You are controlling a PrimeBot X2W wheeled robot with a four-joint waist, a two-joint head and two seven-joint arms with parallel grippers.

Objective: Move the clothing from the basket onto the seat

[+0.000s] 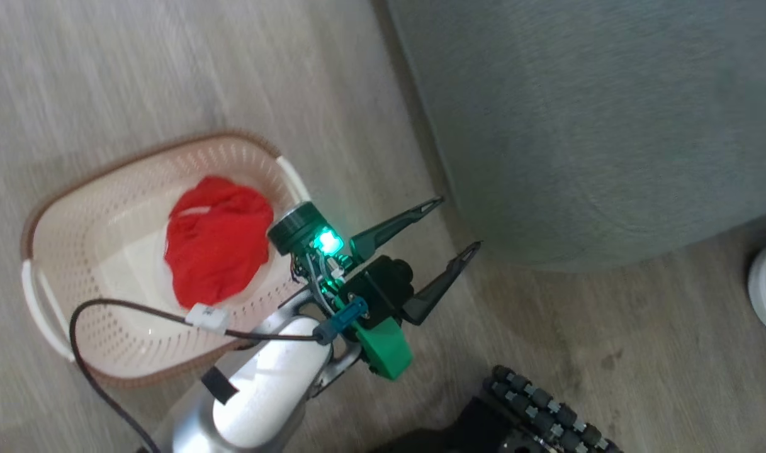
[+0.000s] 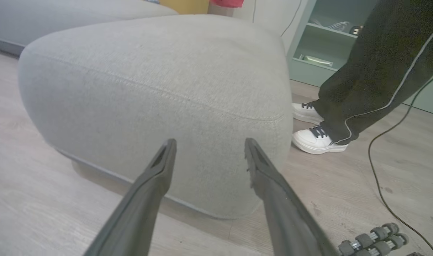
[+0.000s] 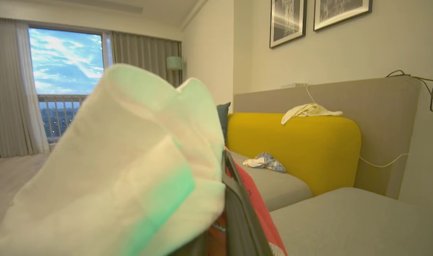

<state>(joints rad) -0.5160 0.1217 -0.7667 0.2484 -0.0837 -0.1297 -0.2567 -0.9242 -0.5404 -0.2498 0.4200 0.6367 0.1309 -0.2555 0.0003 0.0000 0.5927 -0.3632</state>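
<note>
left gripper (image 1: 458, 222) gapes empty by the seat (image 1: 609, 126) corner; right gripper (image 3: 223, 160) seemingly pinches clothing (image 3: 131, 160); basket (image 1: 106, 189) garment (image 1: 216, 242) (soft, light, i judge) wants a fold-pinch.

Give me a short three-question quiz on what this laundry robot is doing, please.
1. True or false: the basket is empty.
2. Pick one: the open left gripper points toward A) the grey seat, B) a window, C) a bookshelf.
3. Short answer: which gripper is closed on clothing?

Key
1. False: a red garment lies in it.
2. A.
3. The right gripper, shut on a white-and-red garment.
</note>
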